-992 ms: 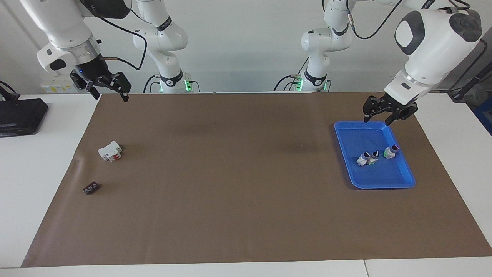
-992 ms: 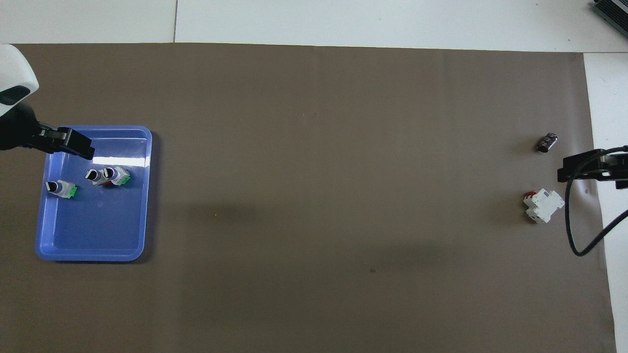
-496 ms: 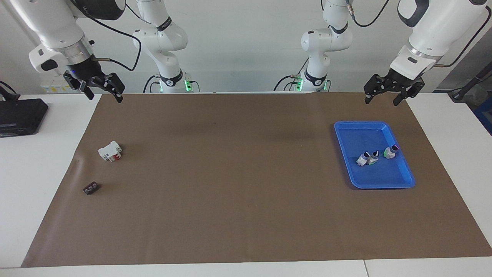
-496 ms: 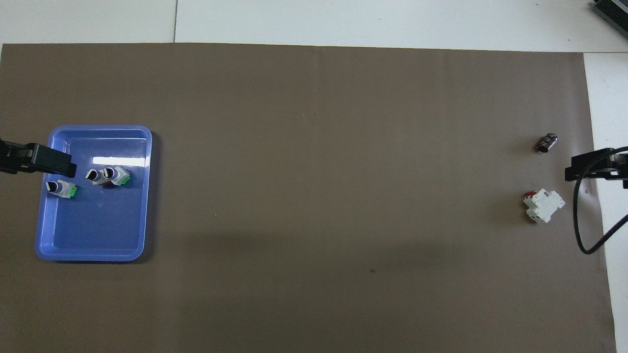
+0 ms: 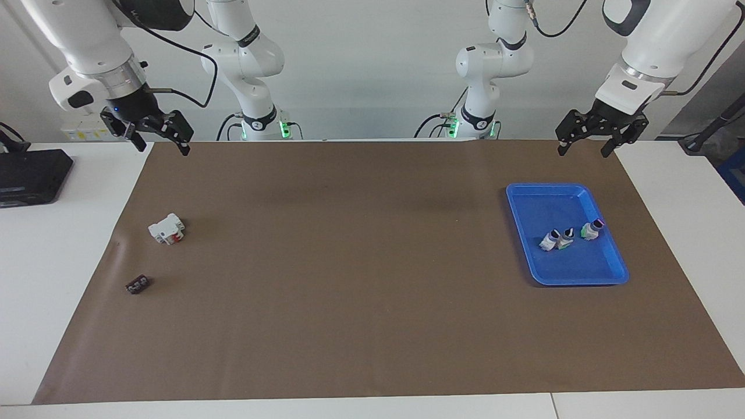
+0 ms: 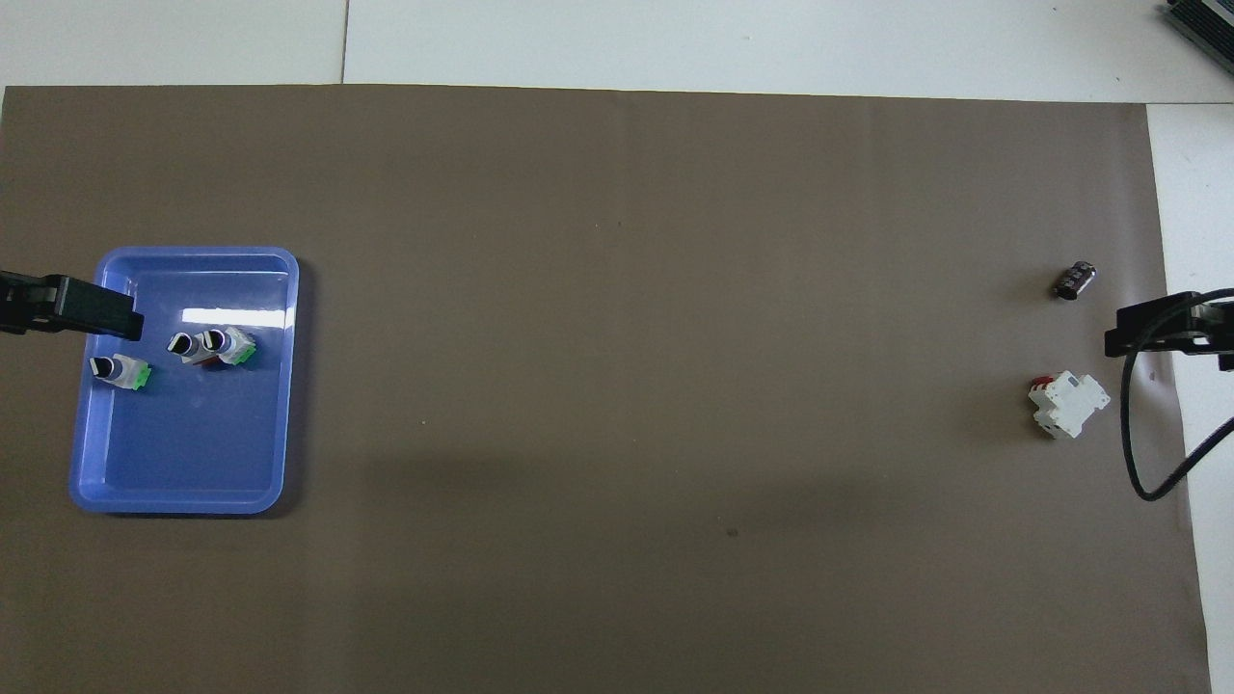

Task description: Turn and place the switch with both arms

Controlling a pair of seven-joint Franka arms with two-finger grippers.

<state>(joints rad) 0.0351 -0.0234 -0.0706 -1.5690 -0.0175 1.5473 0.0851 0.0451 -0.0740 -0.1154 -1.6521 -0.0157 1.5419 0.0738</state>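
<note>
The switch [image 6: 190, 349], white with a reddish-orange section and a black-and-silver knob, lies in the blue tray [image 6: 183, 463] against a similar switch with a green part [image 6: 231, 346]. This pair [image 5: 556, 239] also shows in the facing view. A second green-part switch [image 6: 119, 370] lies alone in the tray [image 5: 582, 270]. My left gripper [image 5: 582, 149] hangs open and empty, high over the mat's edge by the robots at the tray's end. My right gripper [image 5: 163, 145] waits open and empty over the mat's side edge at the right arm's end.
A larger white block with a red part [image 5: 166, 228] and a small dark part [image 5: 137, 284] lie on the brown mat [image 5: 349, 279] at the right arm's end. A black box [image 5: 29, 174] sits on the white table beside the mat.
My left gripper rose from high over the tray's rim, drew back toward the robots and opened wider. The right gripper shifted only slightly. The switches did not move.
</note>
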